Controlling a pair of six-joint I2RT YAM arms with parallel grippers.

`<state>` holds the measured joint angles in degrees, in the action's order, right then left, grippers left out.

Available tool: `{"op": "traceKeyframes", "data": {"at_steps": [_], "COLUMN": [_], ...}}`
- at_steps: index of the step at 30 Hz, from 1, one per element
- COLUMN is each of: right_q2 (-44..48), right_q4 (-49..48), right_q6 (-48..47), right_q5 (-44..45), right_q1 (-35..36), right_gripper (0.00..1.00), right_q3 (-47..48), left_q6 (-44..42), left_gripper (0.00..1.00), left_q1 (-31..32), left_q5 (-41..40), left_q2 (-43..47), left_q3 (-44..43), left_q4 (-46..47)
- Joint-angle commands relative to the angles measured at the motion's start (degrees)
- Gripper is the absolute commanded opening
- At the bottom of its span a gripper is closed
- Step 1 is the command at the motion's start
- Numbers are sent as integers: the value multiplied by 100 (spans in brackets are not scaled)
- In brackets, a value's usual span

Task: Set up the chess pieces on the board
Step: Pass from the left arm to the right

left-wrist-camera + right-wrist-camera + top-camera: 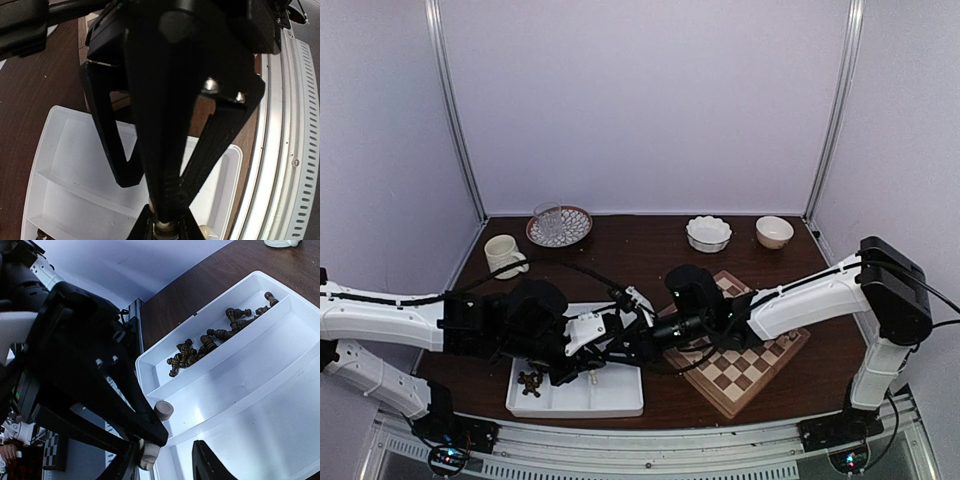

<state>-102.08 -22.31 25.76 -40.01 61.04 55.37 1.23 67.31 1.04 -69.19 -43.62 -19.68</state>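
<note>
Over the white tray (pixel 620 398), my left gripper (pixel 167 226) is shut on a cream chess piece (pixel 169 227). In the right wrist view that piece's round base (pixel 163 410) and its head (pixel 149 456) show on either side of the left gripper's fingertip. My right gripper (pixel 164 454) straddles the piece's head. One of its fingers (pixel 125 465) is against the head and the other stands apart from it, so it is open. The board (pixel 745 372) lies right of the tray, partly under my right arm.
Several dark brown chess pieces (pixel 210 342) lie in the tray's narrow compartment, and a loose cream one (pixel 205 231) lies in the wide one. At the back stand a mug (pixel 503 253), a glass on a plate (pixel 558 225) and two white bowls (pixel 708 233) (pixel 774 231).
</note>
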Motion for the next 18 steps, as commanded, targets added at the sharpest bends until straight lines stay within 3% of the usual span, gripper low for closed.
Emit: {"op": "traceKeyframes", "data": {"at_steps": [1,5,7,9,13,18], "right_q2": [-100,-76,-51,2,348,820], "right_q4": [-314,-249,-233,-135,287,618], "right_q6": [307,281,276,196,-239,-854], "right_q5": [-97,-101,-99,-20,449,935], "right_q1": [-13,-12,-13,-13,-19,-20], "right_gripper": [35,17,9,4,3,2], "right_q3": [208,219,228,208,120,-68], "left_q6": [-355,-411,-396,-339,-142,233], "left_gripper": [11,14,23,40,65,74], "left_q1": [168,240,252,251,252,193], "left_q5": [-641,-875,-972,-1084,-1289,-1286], "left_q2": [-70,-97,-90,-50,319,970], "left_q3": [-89,-98,-83,-109,35,405], "left_q4": [322,354,375,299,314,611]}}
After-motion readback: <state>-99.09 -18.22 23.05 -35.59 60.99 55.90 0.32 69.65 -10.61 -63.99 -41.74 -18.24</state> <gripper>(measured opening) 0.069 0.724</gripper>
